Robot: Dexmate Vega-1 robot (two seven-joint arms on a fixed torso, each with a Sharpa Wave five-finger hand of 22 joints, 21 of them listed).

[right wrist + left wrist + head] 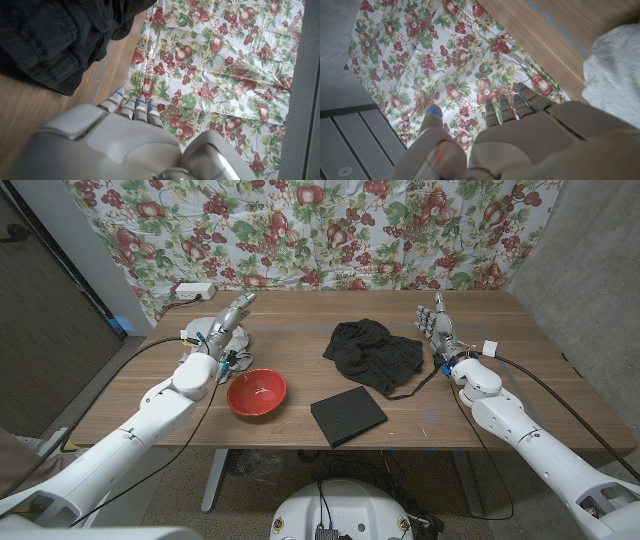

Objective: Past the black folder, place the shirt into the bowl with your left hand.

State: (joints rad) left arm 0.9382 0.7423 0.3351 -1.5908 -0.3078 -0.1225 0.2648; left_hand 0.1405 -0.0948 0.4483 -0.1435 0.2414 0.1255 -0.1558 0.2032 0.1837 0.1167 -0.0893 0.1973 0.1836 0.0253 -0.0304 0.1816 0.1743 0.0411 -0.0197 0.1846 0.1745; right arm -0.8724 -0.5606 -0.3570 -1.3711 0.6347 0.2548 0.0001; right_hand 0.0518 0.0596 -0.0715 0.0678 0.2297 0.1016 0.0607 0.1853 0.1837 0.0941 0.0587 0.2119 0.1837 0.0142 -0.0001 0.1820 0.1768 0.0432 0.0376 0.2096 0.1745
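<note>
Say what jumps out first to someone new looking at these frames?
The red bowl near the table's front left, bright against the wood. Next, the crumpled black shirt mid-table, with a black folder in front of it. Both hands, left and right, hold nothing.

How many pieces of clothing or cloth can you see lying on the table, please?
2. A black shirt lies crumpled at the table's middle, beyond the black folder. A light grey cloth lies at the far left, by the left robot hand.

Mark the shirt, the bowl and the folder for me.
shirt (372, 354): head view, middle of the black heap.
bowl (257, 392): head view, red inner wall.
folder (347, 415): head view, middle of the black cover.
</note>
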